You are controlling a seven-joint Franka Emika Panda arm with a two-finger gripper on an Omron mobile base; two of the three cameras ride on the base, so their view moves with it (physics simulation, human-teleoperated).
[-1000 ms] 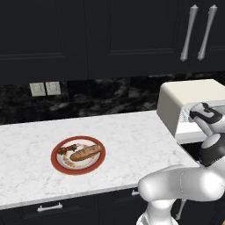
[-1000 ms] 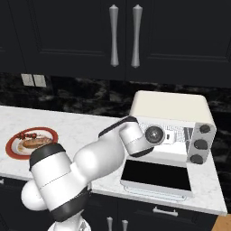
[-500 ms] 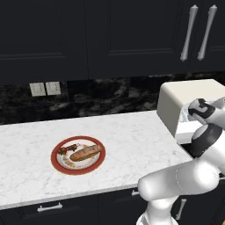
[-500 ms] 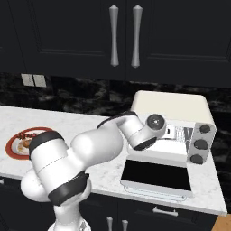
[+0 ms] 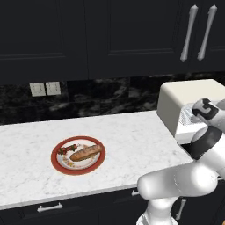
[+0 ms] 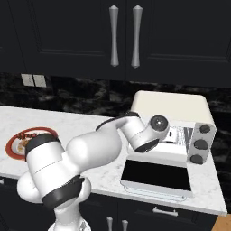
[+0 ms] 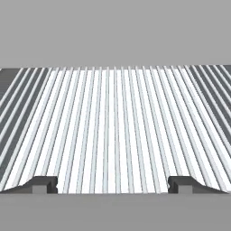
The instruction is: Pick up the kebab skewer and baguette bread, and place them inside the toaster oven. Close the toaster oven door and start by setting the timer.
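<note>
The golden baguette bread [image 5: 86, 153] lies on a red-rimmed plate [image 5: 59, 165] on the marble counter. The kebab skewer [image 5: 67, 149] lies beside it at the plate's back left. The cream toaster oven [image 6: 171, 106] stands at the counter's right end. Its dark glass door [image 6: 155, 175] is folded down flat in front. My hand reaches into the oven mouth. In the hand view my gripper [image 7: 113, 185] is open, with nothing between its fingertips [image 7: 45, 184], just above the wire rack [image 7: 117, 122].
Three dark knobs [image 6: 200, 144] sit on the oven's right front panel. Black upper cabinets with silver handles [image 6: 124, 36] hang above. Wall outlets [image 5: 46, 88] sit on the dark backsplash. My arm's white elbow [image 6: 90, 149] bulks over the counter between plate and oven.
My wrist has risen and swung a little further toward the oven opening. The plate, bread and skewer have not moved, and the door stays down.
</note>
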